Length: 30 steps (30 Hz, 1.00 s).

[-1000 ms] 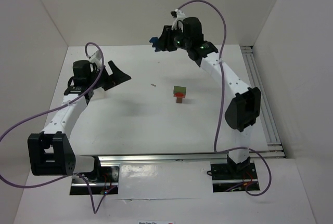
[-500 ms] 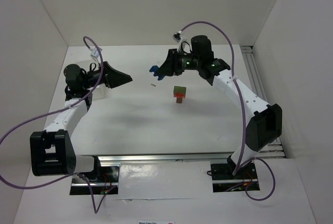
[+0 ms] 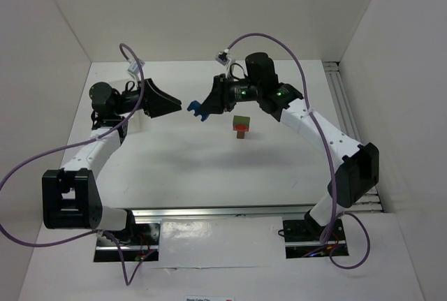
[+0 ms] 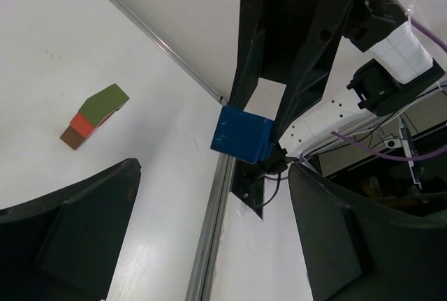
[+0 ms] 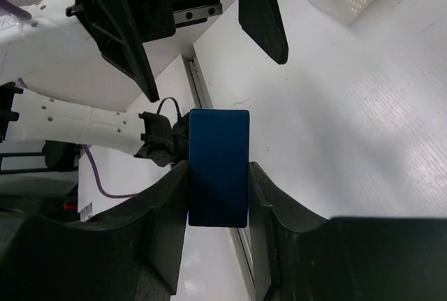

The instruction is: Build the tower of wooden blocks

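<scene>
Blue block (image 3: 202, 111) clamped in right gripper (image 3: 199, 110) mid-frame, seemingly just clear of wide-open, empty left gripper (image 3: 180, 105); green-red-brown stack (image 3: 241, 127) lower right

This is looking like a robotics lab, a closed test cell rather than a home or a shop; plain white wall panels (image 3: 209, 15) are boxing in a white table (image 3: 174, 168) on three sides; two white-and-black robot arms, left (image 3: 87, 151) and right (image 3: 321, 130), are standing bolted to a metal rail (image 3: 230, 212) at the near edge; purple cables (image 3: 265, 35) are looping loose from the wrists; a green status light (image 3: 279, 93) is glowing on the right arm; slotted aluminium framing (image 3: 342, 98) is running along the table's right side.
</scene>
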Tool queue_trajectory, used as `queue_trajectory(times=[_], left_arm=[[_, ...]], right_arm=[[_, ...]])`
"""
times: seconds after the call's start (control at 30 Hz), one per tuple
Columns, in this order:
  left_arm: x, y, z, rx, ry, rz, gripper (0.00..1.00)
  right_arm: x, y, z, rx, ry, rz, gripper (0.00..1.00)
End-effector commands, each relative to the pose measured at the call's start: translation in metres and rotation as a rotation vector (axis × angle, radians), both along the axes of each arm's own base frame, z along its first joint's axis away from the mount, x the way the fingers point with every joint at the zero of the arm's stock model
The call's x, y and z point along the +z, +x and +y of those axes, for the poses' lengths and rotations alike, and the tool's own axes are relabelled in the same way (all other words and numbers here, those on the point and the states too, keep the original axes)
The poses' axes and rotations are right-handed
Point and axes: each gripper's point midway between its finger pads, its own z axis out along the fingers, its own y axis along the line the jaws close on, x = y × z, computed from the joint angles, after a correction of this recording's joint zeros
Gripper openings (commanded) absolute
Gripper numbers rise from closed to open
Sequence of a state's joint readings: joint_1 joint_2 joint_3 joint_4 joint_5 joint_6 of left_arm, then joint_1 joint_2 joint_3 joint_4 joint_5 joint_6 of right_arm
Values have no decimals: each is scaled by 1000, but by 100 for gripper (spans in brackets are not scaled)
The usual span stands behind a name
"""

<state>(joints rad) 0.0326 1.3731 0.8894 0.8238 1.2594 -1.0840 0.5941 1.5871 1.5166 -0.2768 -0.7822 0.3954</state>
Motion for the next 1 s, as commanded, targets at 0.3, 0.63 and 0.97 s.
queue_trajectory(times=[0.3,0.63,0.97], left_arm=[[8,-28,-22,-148,33,-157,99],[18,-41,-25,-196,20,-201,84],[9,-46,-27,-224,26,-178,82]], right_arm=[[17,-19,15,103,57,-48,35],[7,-18,21,112,40,-22,37],[5,-16,22,103,38,-24,38]])
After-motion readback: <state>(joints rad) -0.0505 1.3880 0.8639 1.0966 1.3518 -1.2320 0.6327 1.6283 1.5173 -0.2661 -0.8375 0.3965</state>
